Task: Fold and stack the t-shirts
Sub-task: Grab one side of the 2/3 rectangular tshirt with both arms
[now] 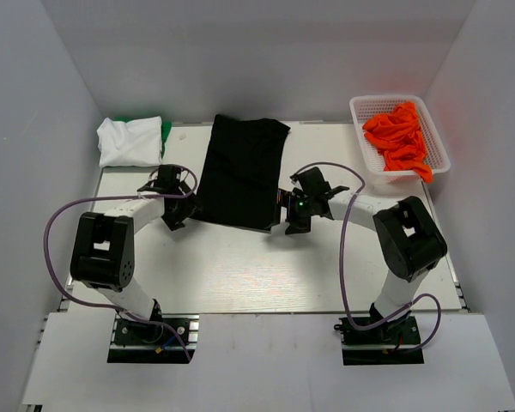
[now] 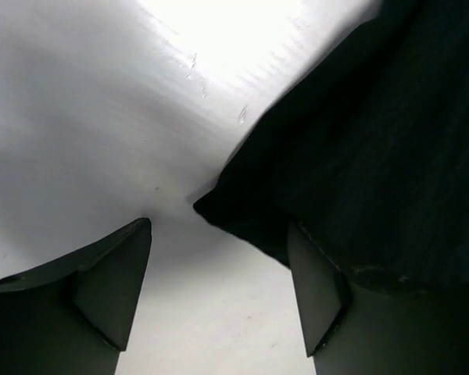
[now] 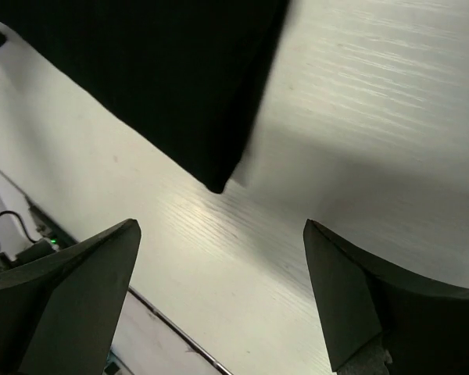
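One black t-shirt point(image 1: 240, 172) lies on the table point(image 1: 240, 275). One white t-shirt point(image 1: 129, 142) sits on one green t-shirt point(image 1: 166, 130) far left. Tangled orange t-shirts point(image 1: 399, 137), count unclear, fill one basket point(image 1: 360, 107). The left gripper point(image 2: 219, 234) and right gripper point(image 3: 223, 226) both gape empty at the black shirt's near corners.

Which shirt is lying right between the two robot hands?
The black t-shirt, spread flat in the middle. The white one sits folded at the far left, and the orange ones are bunched in the basket at the far right.
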Controlling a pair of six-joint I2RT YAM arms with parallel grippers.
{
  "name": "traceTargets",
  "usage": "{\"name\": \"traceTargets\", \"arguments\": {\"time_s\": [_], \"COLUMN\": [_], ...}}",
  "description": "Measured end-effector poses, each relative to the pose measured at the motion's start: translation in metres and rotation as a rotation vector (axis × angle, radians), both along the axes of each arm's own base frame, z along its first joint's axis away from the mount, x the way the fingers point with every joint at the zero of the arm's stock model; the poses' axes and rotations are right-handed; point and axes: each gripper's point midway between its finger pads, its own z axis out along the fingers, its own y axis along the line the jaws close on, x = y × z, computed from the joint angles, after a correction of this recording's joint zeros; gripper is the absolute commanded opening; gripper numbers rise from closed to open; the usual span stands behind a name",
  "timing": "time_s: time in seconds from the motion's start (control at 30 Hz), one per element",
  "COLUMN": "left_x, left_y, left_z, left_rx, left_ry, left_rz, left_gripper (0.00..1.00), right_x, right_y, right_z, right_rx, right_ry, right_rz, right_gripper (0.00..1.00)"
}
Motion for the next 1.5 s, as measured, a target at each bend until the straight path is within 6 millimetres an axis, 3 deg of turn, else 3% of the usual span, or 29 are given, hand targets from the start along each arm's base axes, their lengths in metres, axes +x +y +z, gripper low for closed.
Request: {"name": "traceTargets", "arguments": {"time_s": [0.23,0.47,0.57,0.73,0.83,0.9,0.93,1.23,1.37,1.5], "left_x": [0.014,0.021,0.023,0.024,0.026,0.026,0.026,0.021,-0.010,-0.063], "left_y": [-0.005,-0.011,-0.014,-0.016,-0.018,-0.018,-0.018,-0.019,-0.019,-0.028], "left_z": [-0.004,-0.008,-0.009,-0.009,-0.009,-0.009,-0.009,-0.008,-0.005,0.013], "left_rx": [-0.020,-0.046,-0.059,-0.070,-0.075,-0.077,-0.078,-0.077,-0.085,-0.145], "left_ry": [-0.033,-0.048,-0.051,-0.052,-0.050,-0.050,-0.050,-0.035,0.020,0.060], "left_rz": [-0.006,-0.019,-0.025,-0.029,-0.033,-0.035,-0.035,-0.042,-0.053,-0.104], "left_gripper": [0.52,0.28,0.13,0.00,0.00,0.00,0.00,0.00,0.00,0.00], "right_x": [-0.003,0.006,0.010,0.022,0.029,0.033,0.035,0.036,0.006,-0.044], "right_y": [0.020,0.031,0.030,0.030,0.031,0.032,0.032,0.029,0.011,-0.007], "right_z": [-0.002,-0.009,-0.015,-0.018,-0.020,-0.021,-0.022,-0.024,-0.015,0.010], "right_rx": [0.081,0.109,0.095,0.085,0.084,0.087,0.085,0.067,0.051,0.067], "right_ry": [0.046,0.058,0.057,0.024,0.003,-0.008,-0.013,-0.064,-0.086,-0.093], "right_rz": [0.019,-0.004,-0.031,-0.074,-0.090,-0.095,-0.099,-0.062,-0.002,0.082], "right_gripper": [0.83,0.56,0.43,0.38,0.33,0.24,0.02,0.00,0.00,0.00]}}
